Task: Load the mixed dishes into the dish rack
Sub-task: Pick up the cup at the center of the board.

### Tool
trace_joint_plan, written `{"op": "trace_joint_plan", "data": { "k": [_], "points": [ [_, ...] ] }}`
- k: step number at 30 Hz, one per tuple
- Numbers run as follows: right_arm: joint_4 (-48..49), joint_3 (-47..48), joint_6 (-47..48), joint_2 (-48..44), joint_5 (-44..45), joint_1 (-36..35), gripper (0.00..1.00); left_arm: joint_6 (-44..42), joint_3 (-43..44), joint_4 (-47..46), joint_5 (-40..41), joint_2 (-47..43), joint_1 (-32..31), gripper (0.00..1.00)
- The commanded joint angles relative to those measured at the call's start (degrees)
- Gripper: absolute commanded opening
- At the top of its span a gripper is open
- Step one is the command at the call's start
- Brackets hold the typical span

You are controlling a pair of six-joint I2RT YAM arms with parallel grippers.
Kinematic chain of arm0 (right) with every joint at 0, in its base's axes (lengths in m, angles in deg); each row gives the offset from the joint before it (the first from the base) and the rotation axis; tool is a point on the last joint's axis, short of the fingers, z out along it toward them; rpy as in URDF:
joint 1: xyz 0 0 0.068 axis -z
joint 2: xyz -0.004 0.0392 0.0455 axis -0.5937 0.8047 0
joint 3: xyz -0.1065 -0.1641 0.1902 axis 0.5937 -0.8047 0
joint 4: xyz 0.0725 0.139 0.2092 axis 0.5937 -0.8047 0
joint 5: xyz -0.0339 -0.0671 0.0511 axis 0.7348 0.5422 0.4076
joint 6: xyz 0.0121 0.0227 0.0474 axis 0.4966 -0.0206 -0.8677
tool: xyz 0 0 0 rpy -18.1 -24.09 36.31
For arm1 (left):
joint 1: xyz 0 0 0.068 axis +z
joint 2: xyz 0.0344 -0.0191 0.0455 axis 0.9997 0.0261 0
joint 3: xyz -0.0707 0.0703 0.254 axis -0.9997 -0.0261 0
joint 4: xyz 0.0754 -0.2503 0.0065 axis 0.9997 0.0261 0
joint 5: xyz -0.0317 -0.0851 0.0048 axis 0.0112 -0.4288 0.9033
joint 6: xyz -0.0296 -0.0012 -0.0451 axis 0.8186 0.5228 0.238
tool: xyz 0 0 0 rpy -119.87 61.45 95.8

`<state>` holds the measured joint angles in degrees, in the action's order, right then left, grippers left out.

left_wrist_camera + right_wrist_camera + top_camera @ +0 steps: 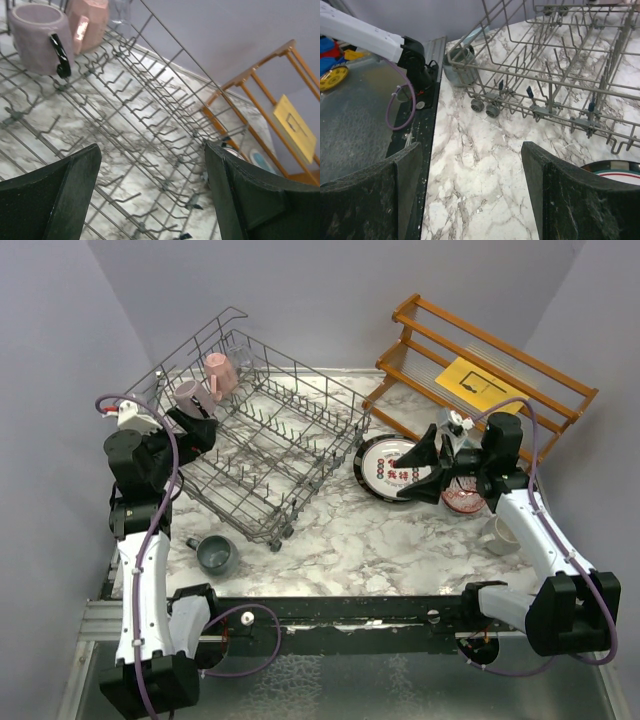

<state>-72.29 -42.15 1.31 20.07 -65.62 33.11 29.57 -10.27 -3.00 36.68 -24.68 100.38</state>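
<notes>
Two mugs (190, 397) are sitting in dish rack (325, 478); left gripper (150, 150) is gaping empty; right gripper (470, 147), likewise wide, is hovering beside black-rimmed plate (385, 468), probably needing a rim pinch next.

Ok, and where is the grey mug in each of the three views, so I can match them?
Top external: the grey mug sits on the table, lower left, just off the dish rack's near corner.
Left wrist: not in view.
Right wrist: upper left, behind the rack's corner.
Shared landmark: the dish rack, seen in all three views.
</notes>
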Motion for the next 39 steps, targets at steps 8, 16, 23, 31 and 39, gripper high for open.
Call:
{"op": "trace_joint_plan", "data": {
  "k": [8,16,23,31,39],
  "points": [
    [-38.67,16.93,50.43,4.48,-4.85,-10.06,0.83,7.81,4.02,7.33,-9.19,-2.91,-1.33,0.88],
    [-77.92,46.98,91.42,22.95,8.4,-27.01,0.88,5.98,11.5,10.91,-6.83,-2.92,-2.55,0.88],
    [-78.11,65.91,91.62,33.96,25.65,-46.35,0.88,5.62,17.77,11.98,-2.49,-2.01,-2.57,0.88],
    [-69.46,70.76,84.64,45.17,36.73,-63.79,0.82,-3.02,19.98,17.73,6.41,-3.88,-4.36,0.88],
    [-55.18,74.54,69.26,54.58,46.11,-70.52,0.77,-9.32,20.92,21.71,12.81,-6.18,-7.07,0.88]
  ]
}}
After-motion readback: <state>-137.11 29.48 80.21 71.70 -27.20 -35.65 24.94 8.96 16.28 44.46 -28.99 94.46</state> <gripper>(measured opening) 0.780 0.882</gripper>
